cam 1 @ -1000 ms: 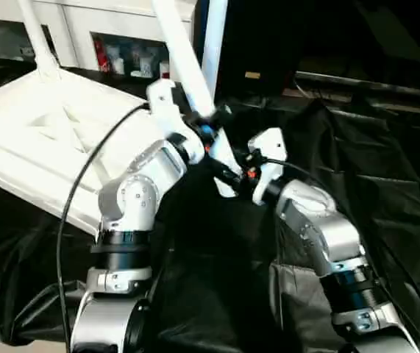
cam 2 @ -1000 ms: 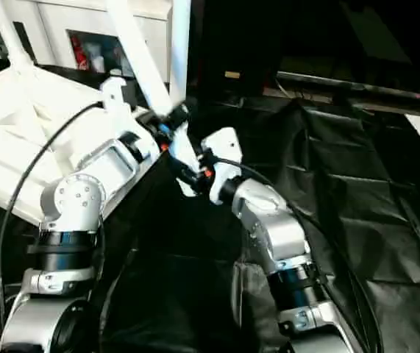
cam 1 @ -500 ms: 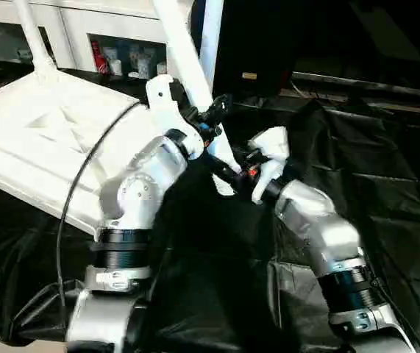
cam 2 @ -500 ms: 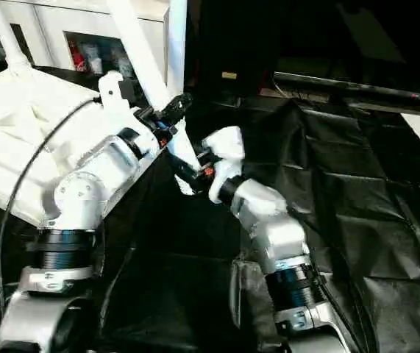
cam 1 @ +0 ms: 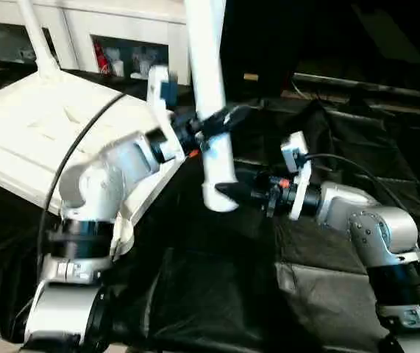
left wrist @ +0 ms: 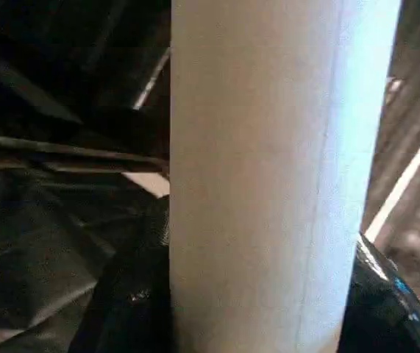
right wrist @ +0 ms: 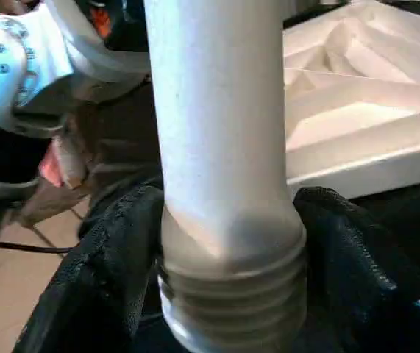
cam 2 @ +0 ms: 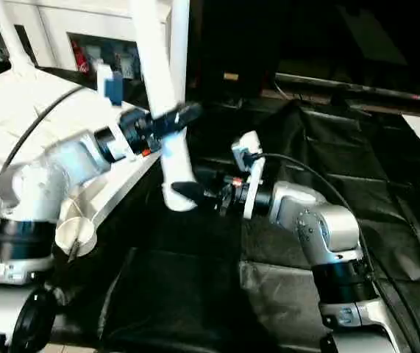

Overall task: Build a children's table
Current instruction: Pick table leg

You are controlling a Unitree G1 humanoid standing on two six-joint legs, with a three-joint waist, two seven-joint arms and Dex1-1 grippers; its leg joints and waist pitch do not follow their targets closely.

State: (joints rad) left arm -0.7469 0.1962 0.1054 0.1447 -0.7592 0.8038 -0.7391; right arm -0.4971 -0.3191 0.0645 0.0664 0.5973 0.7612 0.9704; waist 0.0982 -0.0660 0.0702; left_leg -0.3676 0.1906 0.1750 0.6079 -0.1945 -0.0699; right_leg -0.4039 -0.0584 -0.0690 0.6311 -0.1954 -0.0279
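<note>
Leg (cam 1: 208,110) upright at 12 o'clock, clasped by our left gripper (cam 1: 211,129); threaded end unseated. Tabletop (cam 1: 40,140) at 10 o'clock carries two legs (cam 1: 34,37); more remain.

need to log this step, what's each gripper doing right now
Left gripper: closed on the white table leg, partway up.
Right gripper: fingers either side of the leg's threaded end; grip cannot be told.

Left claw (cam 2: 167,121) apparently clasps white leg (cam 2: 167,103).

White cabinet (cam 1: 114,33) (open shelves) behind black-draped work table (cam 1: 386,147)
</note>
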